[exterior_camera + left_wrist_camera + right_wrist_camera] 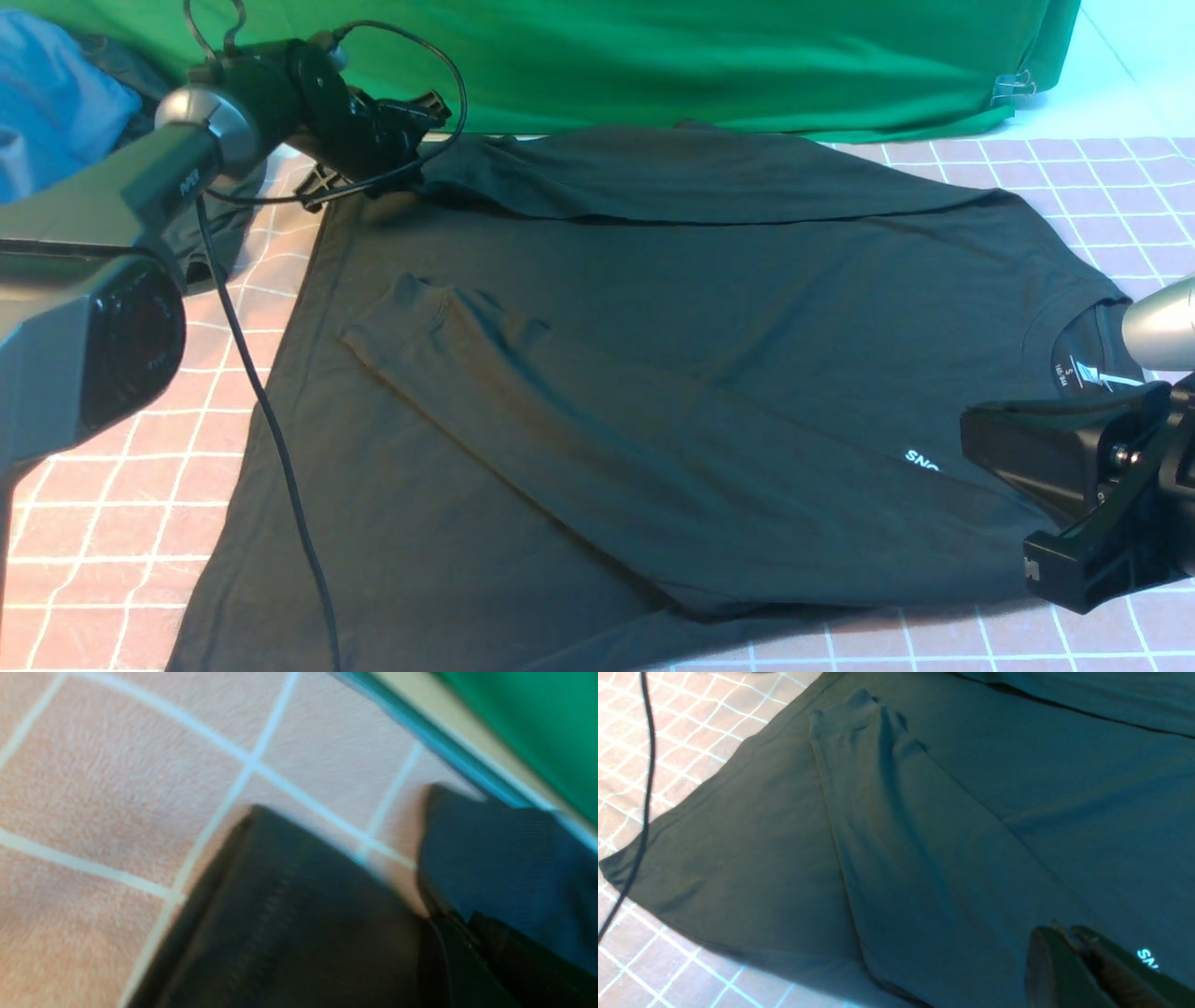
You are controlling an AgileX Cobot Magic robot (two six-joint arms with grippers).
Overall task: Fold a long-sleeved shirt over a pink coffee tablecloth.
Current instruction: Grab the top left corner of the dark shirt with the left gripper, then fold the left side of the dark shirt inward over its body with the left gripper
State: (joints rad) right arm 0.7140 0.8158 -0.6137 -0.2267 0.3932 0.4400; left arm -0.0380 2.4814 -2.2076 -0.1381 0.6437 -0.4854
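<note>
The black long-sleeved shirt [653, 373] lies flat on the pink coffee tablecloth [121, 504], with only the near sleeve folded in over its body. My left gripper [392, 182] is at the shirt's far left corner, on the far sleeve's cuff. In the blurred left wrist view the gripper [451, 919] is shut on the cuff [289, 914], with the hem [504, 868] beside it. My right gripper [971, 427] hangs shut and empty high over the chest, next to the white print [922, 460]. The right wrist view shows the gripper [1064, 931] above the near sleeve [896, 835].
A bright green cloth [653, 56] runs along the back edge. A blue garment [47, 103] and a smaller dark garment [219, 229] lie at the far left. The left arm's black cable [271, 420] trails over the shirt's left side.
</note>
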